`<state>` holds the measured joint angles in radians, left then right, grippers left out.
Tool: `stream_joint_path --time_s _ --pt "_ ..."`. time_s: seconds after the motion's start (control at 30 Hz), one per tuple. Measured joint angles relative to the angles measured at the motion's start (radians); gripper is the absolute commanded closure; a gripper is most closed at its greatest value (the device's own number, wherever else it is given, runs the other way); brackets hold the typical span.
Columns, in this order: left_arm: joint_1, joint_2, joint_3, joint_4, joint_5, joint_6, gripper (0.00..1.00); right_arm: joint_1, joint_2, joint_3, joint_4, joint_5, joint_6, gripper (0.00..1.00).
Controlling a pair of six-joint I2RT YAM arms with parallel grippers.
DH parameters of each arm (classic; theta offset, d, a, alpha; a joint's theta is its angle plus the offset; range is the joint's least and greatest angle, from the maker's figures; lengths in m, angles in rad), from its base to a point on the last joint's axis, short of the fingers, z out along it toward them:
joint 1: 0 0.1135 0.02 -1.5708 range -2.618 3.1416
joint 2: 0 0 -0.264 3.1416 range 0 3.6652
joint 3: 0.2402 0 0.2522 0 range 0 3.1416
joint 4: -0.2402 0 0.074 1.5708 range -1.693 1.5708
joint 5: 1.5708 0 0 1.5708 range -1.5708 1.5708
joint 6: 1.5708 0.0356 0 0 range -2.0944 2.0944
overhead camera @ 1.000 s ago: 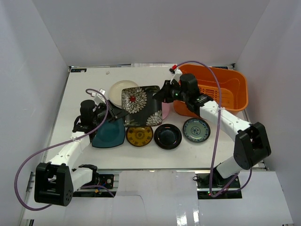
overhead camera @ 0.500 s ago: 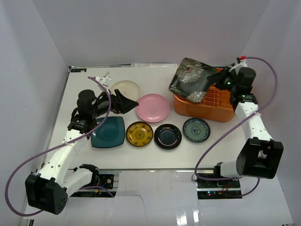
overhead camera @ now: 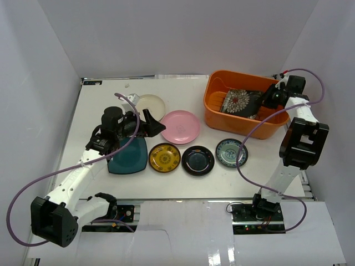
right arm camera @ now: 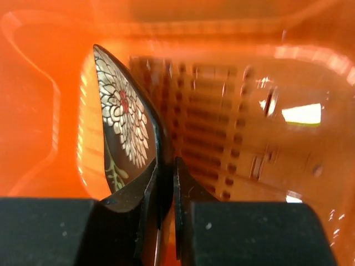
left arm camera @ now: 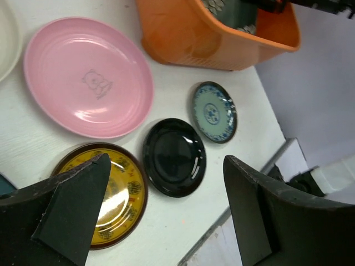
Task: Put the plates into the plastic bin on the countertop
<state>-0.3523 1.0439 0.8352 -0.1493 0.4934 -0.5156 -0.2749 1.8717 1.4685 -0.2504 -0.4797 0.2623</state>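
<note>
Countertop: the countertop (overhead camera: 100,105) is a flat, matte white rectangle, with both arm bases at its near edge.
Room: plain white walls (overhead camera: 33,77) close it in on the left, back and right.
Left purple cable: the left purple cable (overhead camera: 22,194) loops wide off the left arm (overhead camera: 77,177), out past the near-left corner.
Teal plate: the teal plate (overhead camera: 132,160), square, lies flat at the left end of the near row. The left arm passes above its left and far edges and hides part of it.
Cream plate: the cream plate (overhead camera: 155,102), round, lies flat toward the back, its near-left edge covered by the arm's wrist in the top view.
Left gripper: the left gripper (overhead camera: 157,123) hangs above the counter between the cream plate and the pink plate, fingers spread wide with nothing between them.
Pink plate: the pink plate (overhead camera: 180,126) lies flat just right of that gripper, behind the near row and apart from the bin.
Near row: the yellow-brown plate (overhead camera: 164,157), the black plate (overhead camera: 198,160) and the blue-green plate (overhead camera: 231,152) lie flat in a line, close together.
Orange bin: the orange bin (overhead camera: 216,113) stands at the back right, with a rim, rounded corners and a slotted floor.
Floral plate: the floral plate (overhead camera: 240,102), dark and square, is inside the bin, tilted, near its middle.
Right gripper: the right gripper (overhead camera: 270,101) reaches into the bin from the right, fingers narrow and pinched on the floral plate's edge.
Right purple cable: the right purple cable (overhead camera: 249,141) drapes across the bin's near-right wall and runs down just beside the blue-green plate.
</note>
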Motion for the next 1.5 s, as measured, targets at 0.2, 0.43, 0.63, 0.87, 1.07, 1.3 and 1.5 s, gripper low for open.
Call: stream_joint_path --time_s 0.2,0.43,0.63,0.87,1.07,1.3,1.5 --pt "0.000 0.022 0.005 -0.082 -0.167 0.012 0.09 0.056 0.034 0.015 -0.077 0.003 -0.023 0.23" --pt "0.000 0.005 -0.004 -0.232 -0.422 0.015 0.10 0.206 0.014 0.020 -0.072 0.216 -0.053 0.10" --pt "0.006 -0.011 -0.013 -0.399 -0.593 -0.007 0.16 0.330 -0.187 -0.019 -0.028 0.542 -0.101 0.10" --pt "0.348 -0.009 -0.158 -0.423 -0.620 -0.013 0.13 0.377 -0.551 -0.236 0.148 0.539 -0.086 0.08" --pt "0.539 0.000 -0.180 -0.450 -0.600 -0.031 0.12 0.686 -0.649 -0.489 0.371 0.309 0.003 0.60" --pt "0.575 -0.103 -0.180 -0.392 -0.371 -0.020 0.11 1.006 -0.188 -0.319 0.394 0.067 0.017 0.41" --pt "0.500 -0.221 -0.178 -0.266 -0.128 -0.005 0.03 1.052 0.085 -0.087 0.350 0.025 0.019 0.30"
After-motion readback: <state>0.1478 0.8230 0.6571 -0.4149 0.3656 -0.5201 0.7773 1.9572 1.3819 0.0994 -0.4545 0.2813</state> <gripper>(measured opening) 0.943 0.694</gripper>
